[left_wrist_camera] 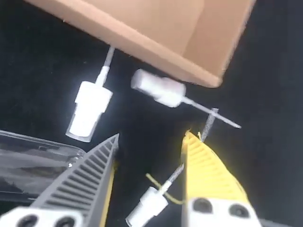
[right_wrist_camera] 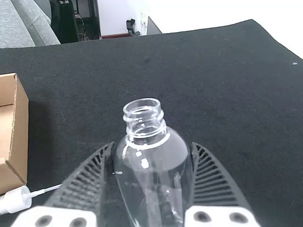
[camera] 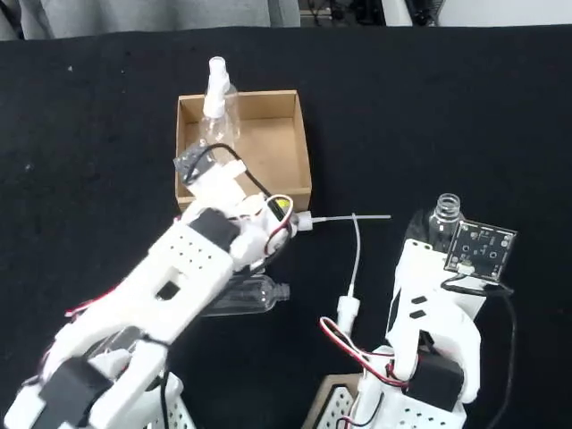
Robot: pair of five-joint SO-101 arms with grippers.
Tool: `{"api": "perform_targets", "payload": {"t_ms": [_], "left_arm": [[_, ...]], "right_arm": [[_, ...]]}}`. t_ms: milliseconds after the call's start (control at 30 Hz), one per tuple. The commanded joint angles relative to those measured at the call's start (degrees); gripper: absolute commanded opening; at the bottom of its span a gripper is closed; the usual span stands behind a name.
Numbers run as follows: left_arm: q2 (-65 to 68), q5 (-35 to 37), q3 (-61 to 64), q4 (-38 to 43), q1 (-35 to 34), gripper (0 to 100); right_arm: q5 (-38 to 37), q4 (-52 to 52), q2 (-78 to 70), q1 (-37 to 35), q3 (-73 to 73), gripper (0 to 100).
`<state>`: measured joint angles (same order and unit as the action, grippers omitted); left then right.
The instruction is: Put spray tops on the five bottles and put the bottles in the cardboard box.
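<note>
Open-necked bottle [right_wrist_camera: 151, 163] gripped upright by the right fingers [right_wrist_camera: 85, 184], left fingers [left_wrist_camera: 208, 170] spread open over loose spray tops [left_wrist_camera: 158, 89] beside the cardboard box [camera: 302, 143], capped bottle [camera: 217, 112] seemingly placed inside the box, another bottle [camera: 246, 295] laid on the worktop [camera: 447, 107].

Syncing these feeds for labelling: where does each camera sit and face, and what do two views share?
High view: fixed above the table, looking down on the cardboard box, left arm and right arm.
Left wrist view: on the left arm, facing spray tops by the box past its open left gripper.
Right wrist view: on the right arm, facing across the table over the right gripper, shut on a bottle.
Shared: all three show the box.
</note>
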<state>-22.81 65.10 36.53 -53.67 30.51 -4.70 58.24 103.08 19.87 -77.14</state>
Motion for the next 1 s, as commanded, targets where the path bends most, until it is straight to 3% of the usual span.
{"api": "perform_targets", "payload": {"t_ms": [0, 967], "left_arm": [[6.33, 0.79, -6.73, 0.97, 0.92, 19], [35.96, 8.44, -29.67, 1.49, 1.19, 19]], "right_arm": [[0.00, -1.76, 5.41, 1.32, 0.66, 9.3], [0.00, -1.76, 5.41, 1.32, 0.57, 9.3]]}}
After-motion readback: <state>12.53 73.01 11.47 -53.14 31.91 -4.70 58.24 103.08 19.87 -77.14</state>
